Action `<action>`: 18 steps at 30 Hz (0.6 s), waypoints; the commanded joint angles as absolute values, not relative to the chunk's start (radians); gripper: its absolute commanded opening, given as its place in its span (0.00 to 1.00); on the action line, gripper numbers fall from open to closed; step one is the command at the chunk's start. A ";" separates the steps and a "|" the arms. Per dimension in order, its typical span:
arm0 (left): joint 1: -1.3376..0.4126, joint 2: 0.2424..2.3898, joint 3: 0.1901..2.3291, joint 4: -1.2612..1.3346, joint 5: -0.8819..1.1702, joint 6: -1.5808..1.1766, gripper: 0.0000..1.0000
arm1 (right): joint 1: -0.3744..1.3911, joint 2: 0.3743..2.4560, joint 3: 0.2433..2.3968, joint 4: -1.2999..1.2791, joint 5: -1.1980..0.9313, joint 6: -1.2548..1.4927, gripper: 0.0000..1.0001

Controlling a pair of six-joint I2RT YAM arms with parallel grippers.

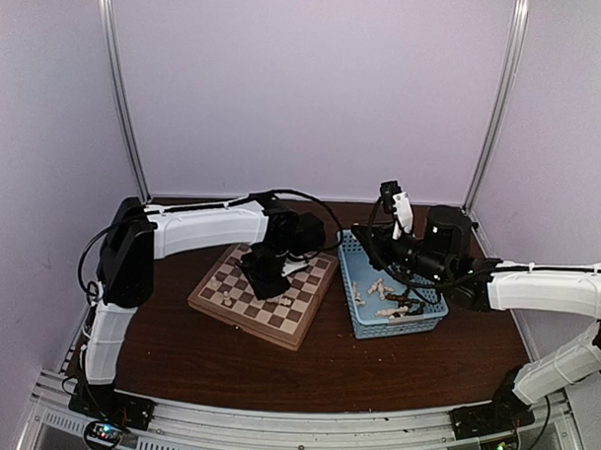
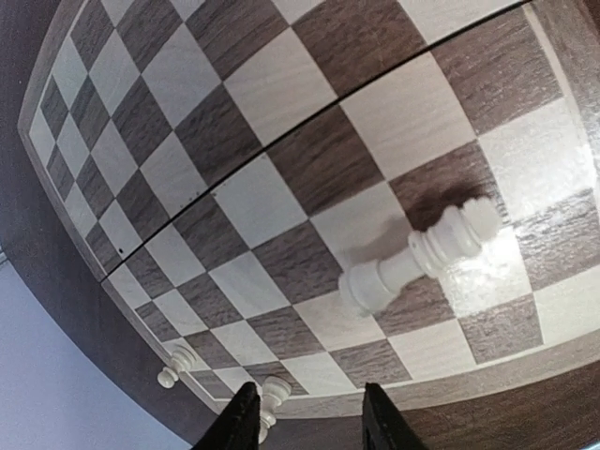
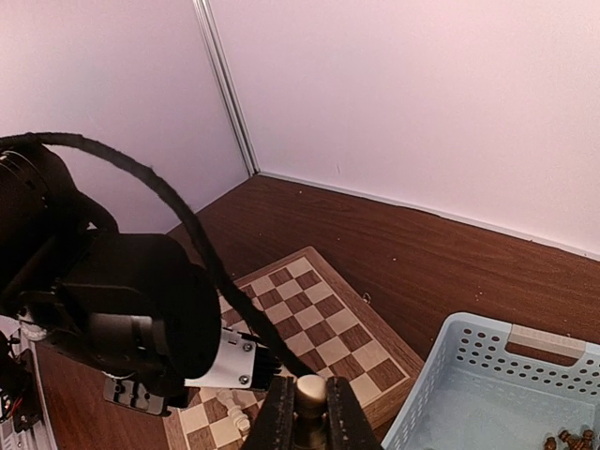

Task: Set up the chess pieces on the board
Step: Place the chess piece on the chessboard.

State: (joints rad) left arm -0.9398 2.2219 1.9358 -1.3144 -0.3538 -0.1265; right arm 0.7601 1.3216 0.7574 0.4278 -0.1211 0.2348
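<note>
Brown wooden surface point(image 1: 177, 364), top view: board point(image 1: 292, 323) left of centre. Light-blue basket point(image 1: 401, 328) just beside board's right edge, cream and dark chess pieces point(image 1: 385, 289) loose inside. Left fingers point(image 1: 267, 281) low over board. Right fingers point(image 1: 391, 192) raised above basket's far end.

Left wrist view: left fingers point(image 2: 373, 420) narrowly parted, nothing between. Tall cream piece point(image 2: 422, 253) on board point(image 2: 234, 112) near rim; lying on its side. Two small cream pieces point(image 2: 173, 364) at rim.

Right wrist view: right fingers point(image 3: 336, 420) closed on pinched cream piece point(image 3: 310, 387), high above board point(image 3: 319, 319) and basket point(image 3: 450, 333).
</note>
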 commanded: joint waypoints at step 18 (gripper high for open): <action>-0.900 1.904 1.429 -0.684 -0.088 0.021 0.43 | 0.764 1.142 0.665 0.352 0.085 0.231 0.03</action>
